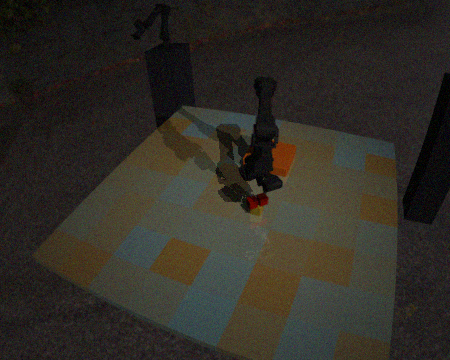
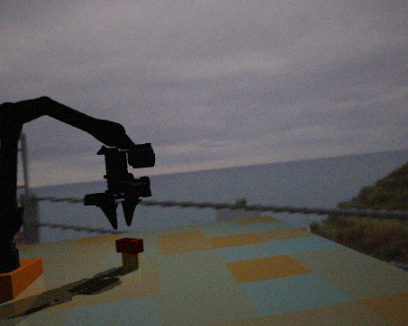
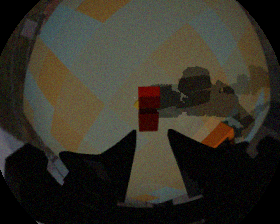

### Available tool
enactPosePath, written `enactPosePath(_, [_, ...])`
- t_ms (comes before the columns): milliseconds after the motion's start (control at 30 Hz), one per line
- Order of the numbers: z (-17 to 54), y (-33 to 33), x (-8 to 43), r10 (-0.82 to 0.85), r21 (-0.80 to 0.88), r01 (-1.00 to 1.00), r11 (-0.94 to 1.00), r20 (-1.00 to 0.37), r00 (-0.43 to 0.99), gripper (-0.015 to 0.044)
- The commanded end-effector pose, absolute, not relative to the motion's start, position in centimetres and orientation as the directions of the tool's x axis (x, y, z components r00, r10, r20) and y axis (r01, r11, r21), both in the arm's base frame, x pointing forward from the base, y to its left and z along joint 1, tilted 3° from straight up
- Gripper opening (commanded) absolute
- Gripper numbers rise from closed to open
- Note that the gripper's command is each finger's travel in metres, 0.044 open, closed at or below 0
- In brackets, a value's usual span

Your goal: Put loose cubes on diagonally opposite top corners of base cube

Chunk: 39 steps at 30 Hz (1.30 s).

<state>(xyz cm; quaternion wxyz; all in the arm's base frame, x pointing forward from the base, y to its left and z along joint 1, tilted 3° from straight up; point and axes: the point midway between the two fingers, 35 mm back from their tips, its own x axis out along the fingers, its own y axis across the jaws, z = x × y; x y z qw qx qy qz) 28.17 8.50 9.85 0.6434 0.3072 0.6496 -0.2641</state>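
The yellow base cube (image 1: 256,212) (image 2: 131,262) stands on the table; a sliver of it (image 3: 136,104) shows in the wrist view. Two red cubes rest on top of it: one at the left (image 1: 252,203) (image 3: 149,92) and one at the right (image 1: 263,199) (image 3: 148,123) in the top view. They look about level. In the exterior view they overlap as one red shape (image 2: 130,245). They sit very close together; the gap's width cannot be told. My gripper (image 2: 122,226) (image 3: 152,132) is open and empty, pointing down above the cubes, with clear space below its fingertips.
The arm's orange base block (image 1: 285,158) (image 2: 25,276) (image 3: 218,135) stands behind the cubes in the top view. The arm's shadow falls across the patchwork table top (image 1: 220,270) (image 2: 199,281). Dark pillars (image 1: 170,75) (image 1: 432,150) stand beyond the table's edges.
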Motion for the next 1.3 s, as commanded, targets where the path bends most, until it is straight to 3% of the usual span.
enactPosePath(0, [10.7,8.5,28.3,0.062,0.06,0.734,0.676,-0.998,0.024,0.0205])
enactPosePath(367, [11.9,8.4,28.3,0.061,0.06,0.734,0.676,-0.998,0.024,0.0205])
enactPosePath(500, [11.8,9.2,28.1,0.06,0.054,0.739,0.672,-0.998,0.018,0.031])
enactPosePath(633, [12.3,14.2,26.9,0.065,0.056,0.739,0.671,-0.998,0.017,0.04])
enactPosePath(767, [12.7,18.4,25.1,0.07,0.058,0.739,0.671,-0.997,0.015,0.04])
enactPosePath(1267, [12.7,18.6,25.0,0.07,0.058,0.739,0.671,-0.997,0.015,0.04])
